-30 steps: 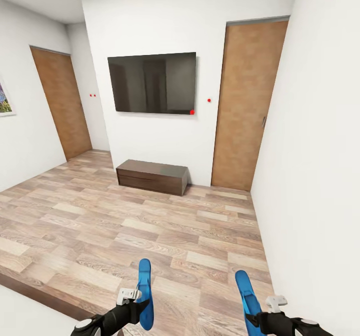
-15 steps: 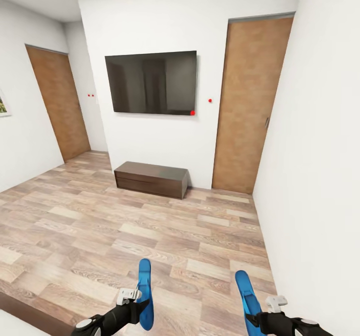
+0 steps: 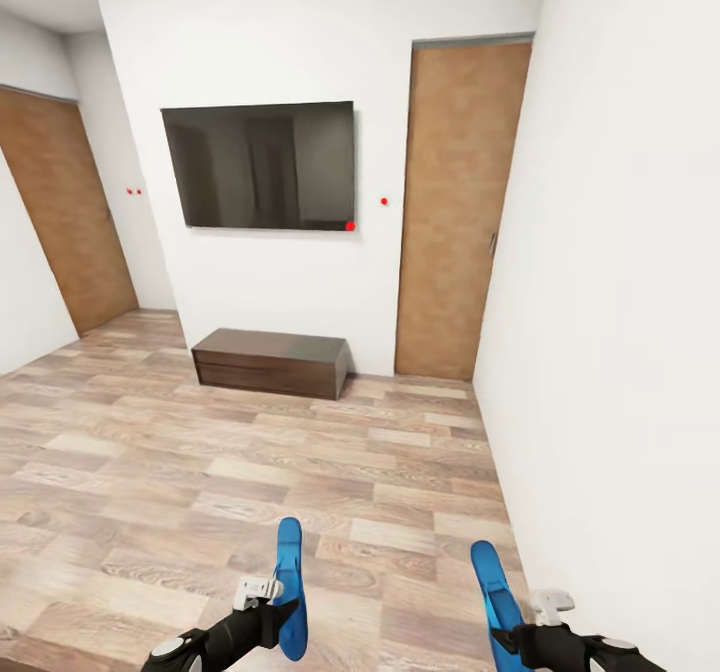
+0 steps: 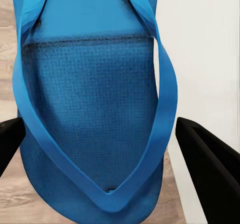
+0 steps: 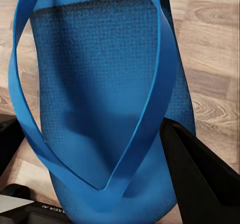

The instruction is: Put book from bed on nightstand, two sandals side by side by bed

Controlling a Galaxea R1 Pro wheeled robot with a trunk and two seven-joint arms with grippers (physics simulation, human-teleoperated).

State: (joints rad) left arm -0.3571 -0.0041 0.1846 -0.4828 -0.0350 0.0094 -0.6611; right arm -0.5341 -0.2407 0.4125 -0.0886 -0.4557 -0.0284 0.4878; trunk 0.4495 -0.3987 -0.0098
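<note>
Above the wood-plank floor (image 3: pixel 200 472), each end effector, left (image 3: pixel 283 607) and right (image 3: pixel 505 632), pinches one blue sandal, left (image 3: pixel 290 584), right (image 3: pixel 492 592), carrying the pair for placing beside the bed

In the head view, the left door (image 3: pixel 55 217) at ten o'clock is cut by the picture's edge, so only part of its panel shows. Both arms run off the bottom edge at six o'clock, and the toe end of the right sandal (image 3: pixel 492 587) is lost there behind the right gripper (image 3: pixel 512 640). The left sandal (image 3: pixel 290 592) is seen at a slant, its sole and strap plain to make out. The red dots on the wall are too small to identify.

In the left wrist view, the left sandal (image 4: pixel 92 114) overflows the frame at twelve o'clock; the gripper fingers (image 4: pixel 210 159) are cropped at the sides, so their contact with it cannot be read.
</note>
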